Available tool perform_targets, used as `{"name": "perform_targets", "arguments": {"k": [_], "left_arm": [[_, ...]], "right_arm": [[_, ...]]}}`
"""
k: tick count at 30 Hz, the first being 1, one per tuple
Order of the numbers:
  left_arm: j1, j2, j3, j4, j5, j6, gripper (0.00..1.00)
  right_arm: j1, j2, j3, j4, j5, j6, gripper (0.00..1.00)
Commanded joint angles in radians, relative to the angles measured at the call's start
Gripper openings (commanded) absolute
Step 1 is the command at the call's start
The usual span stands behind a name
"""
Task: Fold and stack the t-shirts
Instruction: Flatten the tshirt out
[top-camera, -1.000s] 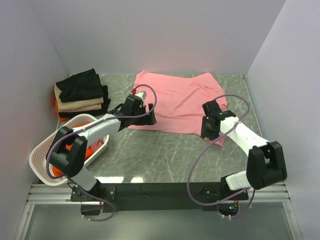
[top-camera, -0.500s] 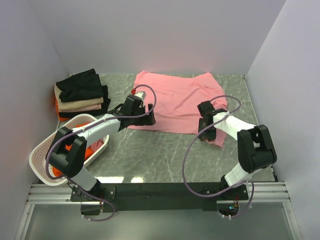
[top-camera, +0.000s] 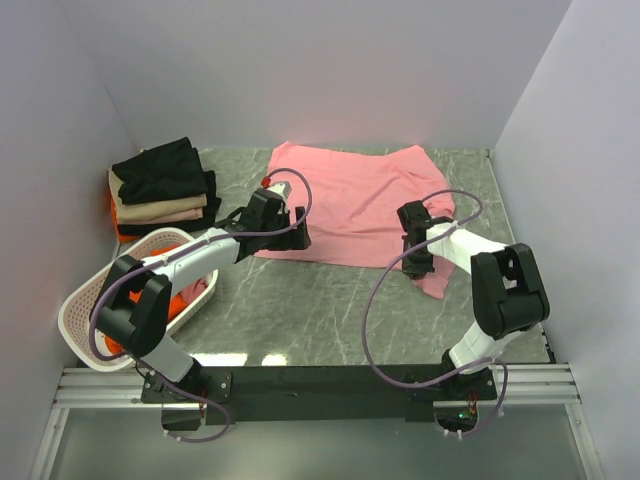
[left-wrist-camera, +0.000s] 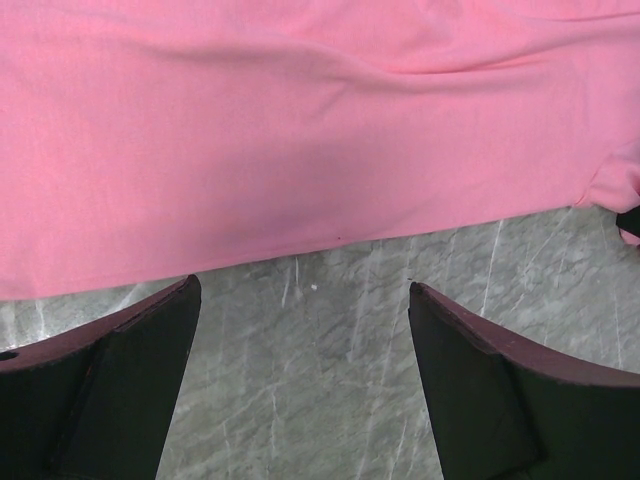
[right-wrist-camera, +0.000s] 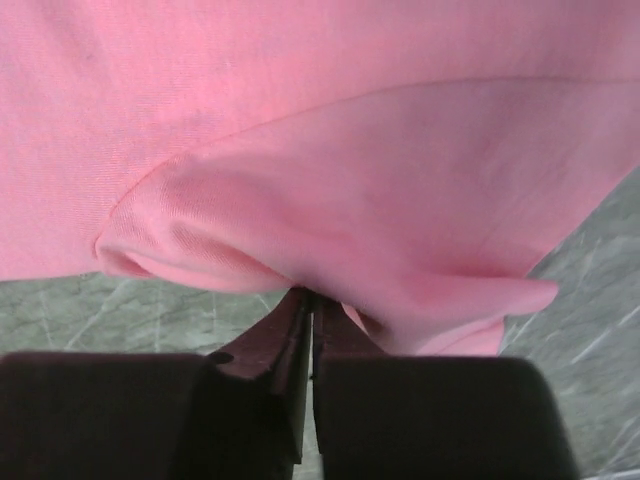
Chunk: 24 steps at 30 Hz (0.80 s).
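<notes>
Two risks I note. The right gripper is clenched on only a thin pinch of the pink shirt at its near right corner, so a lift may slip it free. The left gripper hangs released above the near hem, so a one-sided pull would skew the cloth. The shirt lies spread at the far centre of the tabletop. Both arms reach forward, wrists angled down.
</notes>
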Motion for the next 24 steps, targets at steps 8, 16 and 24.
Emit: {"name": "perform_targets", "arguments": {"k": [8, 16, 24], "left_arm": [[0.001, -0.066, 0.001, -0.016, -0.023, 0.038, 0.91], [0.003, -0.082, -0.012, -0.007, 0.000, 0.038, 0.91], [0.004, -0.097, -0.008, -0.013, 0.021, 0.048, 0.91]], "right_arm": [[0.018, -0.111, 0.054, -0.105, -0.068, -0.007, 0.00], [0.047, -0.141, 0.089, -0.239, -0.170, -0.038, 0.00], [0.137, -0.199, 0.068, -0.294, -0.240, 0.001, 0.00]]}}
